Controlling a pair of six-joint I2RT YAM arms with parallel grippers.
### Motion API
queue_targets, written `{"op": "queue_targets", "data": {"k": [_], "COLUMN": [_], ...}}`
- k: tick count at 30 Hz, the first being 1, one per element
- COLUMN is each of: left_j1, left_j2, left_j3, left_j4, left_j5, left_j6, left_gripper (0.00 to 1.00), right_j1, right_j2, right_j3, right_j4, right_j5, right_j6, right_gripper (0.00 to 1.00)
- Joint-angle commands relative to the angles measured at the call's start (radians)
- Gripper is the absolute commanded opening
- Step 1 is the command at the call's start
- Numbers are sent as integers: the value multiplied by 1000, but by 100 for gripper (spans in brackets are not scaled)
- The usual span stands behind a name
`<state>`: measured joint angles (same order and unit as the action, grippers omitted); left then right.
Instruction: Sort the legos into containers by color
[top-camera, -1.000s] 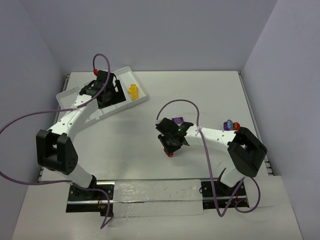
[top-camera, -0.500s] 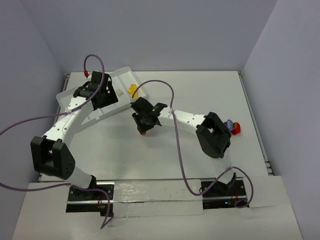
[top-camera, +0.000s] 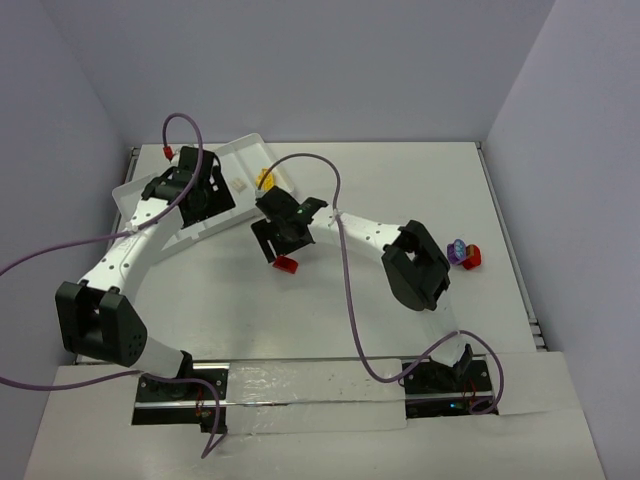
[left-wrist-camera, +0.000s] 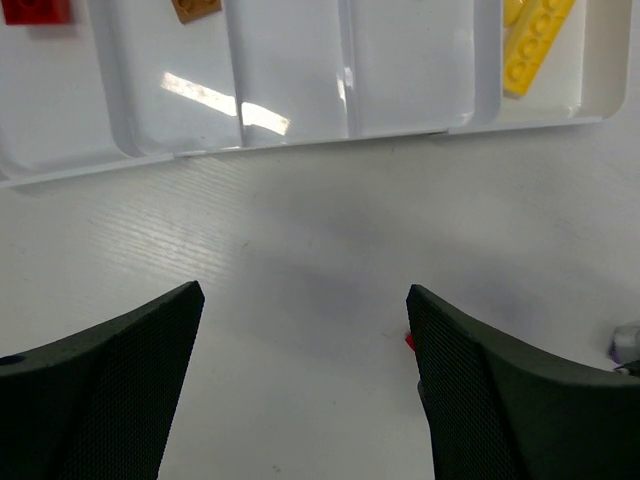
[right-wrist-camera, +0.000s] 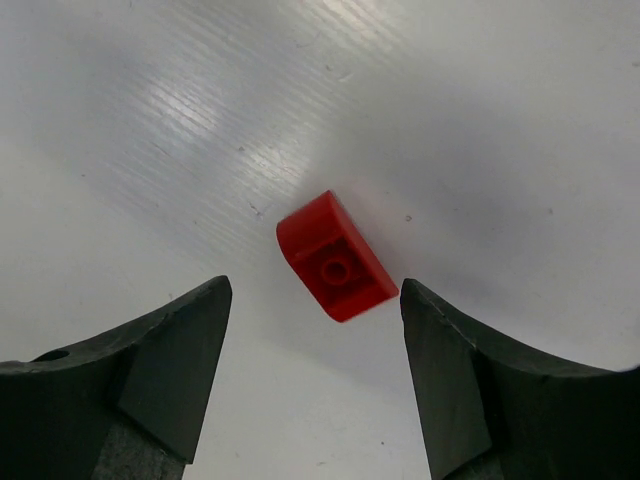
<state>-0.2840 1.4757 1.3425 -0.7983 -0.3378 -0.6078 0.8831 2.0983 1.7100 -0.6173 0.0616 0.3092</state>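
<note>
Your right gripper (right-wrist-camera: 312, 295) hangs spread wide and empty over the red lego (right-wrist-camera: 337, 257), which lies askew on the counter (right-wrist-camera: 500, 120) just outside the tray (top-camera: 128, 190). Closing on its corners could twist it loose. Your left gripper (left-wrist-camera: 303, 300) is likewise parted and empty at the tray's rim.

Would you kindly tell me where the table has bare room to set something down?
Free: the far stretch from the tray to the right edge, and the near strip between the red brick and arm bases. Crowded: at the tray, around left gripper and right gripper.

White table (top-camera: 400, 190) (tray (left-wrist-camera: 300, 142), red lego (right-wrist-camera: 337, 257))
</note>
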Motion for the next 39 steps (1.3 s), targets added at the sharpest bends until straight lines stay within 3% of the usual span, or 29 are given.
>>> {"op": "queue_targets", "data": {"k": [1,8,11,18,26,32,36,39], "left_j1": [-9,-181,-224,-323,-332,-342,-343,-343], "left_j2": [-27,92,169,307,458,495,513,489], "left_j3": [-28,-19,-11,31,29,55,68,53], "left_j4": [45,65,64,18,32,35,3,-8], "left_j5": [123,161,197,141,180,173,174,158], "left_j6": [-60,-205,-404,-736,-841,-862,-867,-871], "left_gripper": [90,89,90,99,98,86,64,39], "right_j1": [-73,-287,-358,-400,-400,-400,-400,-400], "right_j2": [-184,-498,-616,-735,-756,-758,-757,-752], "right_j3": [-32,-371,-467,-497,-509,-513,-510,-506], "right_j4": [-19,27,28,-10,-28,-33,-35,-35], "right_j5": [-4,-3,20,63,45,48,52,56], "right_j6": [20,103,113,105,95,88,88,87], "right_gripper": [76,76,76,76,76,76,76,76]}}
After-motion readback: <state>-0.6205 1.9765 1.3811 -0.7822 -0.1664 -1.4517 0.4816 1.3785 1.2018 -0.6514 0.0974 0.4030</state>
